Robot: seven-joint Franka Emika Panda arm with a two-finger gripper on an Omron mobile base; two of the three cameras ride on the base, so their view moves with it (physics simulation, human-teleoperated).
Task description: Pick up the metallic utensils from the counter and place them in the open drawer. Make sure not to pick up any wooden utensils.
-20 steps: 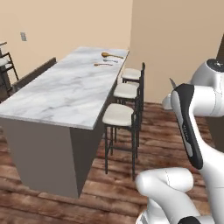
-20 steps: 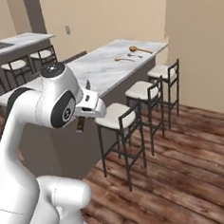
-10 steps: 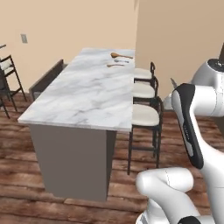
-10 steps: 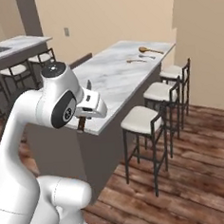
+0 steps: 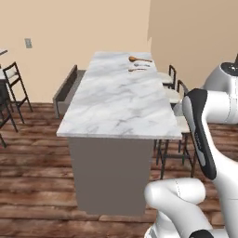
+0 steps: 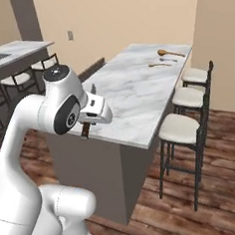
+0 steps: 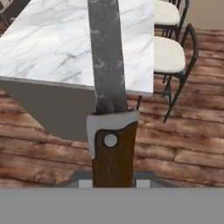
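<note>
1. Gripping a dark-handled utensil point(image 7: 111, 131) by its wooden handle, the gripper point(image 6: 88, 127) hangs clenched beside the counter's point(image 5: 118, 100) near end.
2. The open drawer point(image 5: 66, 90) sits on the counter's left side, so the long grey blade could clip the marble edge.
3. Two wooden spoons point(image 5: 138, 63) lie far off; the silver spoon point(image 6: 168, 59) lies between them, easy to confuse.

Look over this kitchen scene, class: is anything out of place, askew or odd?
One thing is off the counter: the gripper holds a dark-handled knife, blade pointing away from the hand. The drawer stands pulled open at the counter's left side. The wooden spoons lie at the far end. Nothing looks spilled or damaged.
</note>
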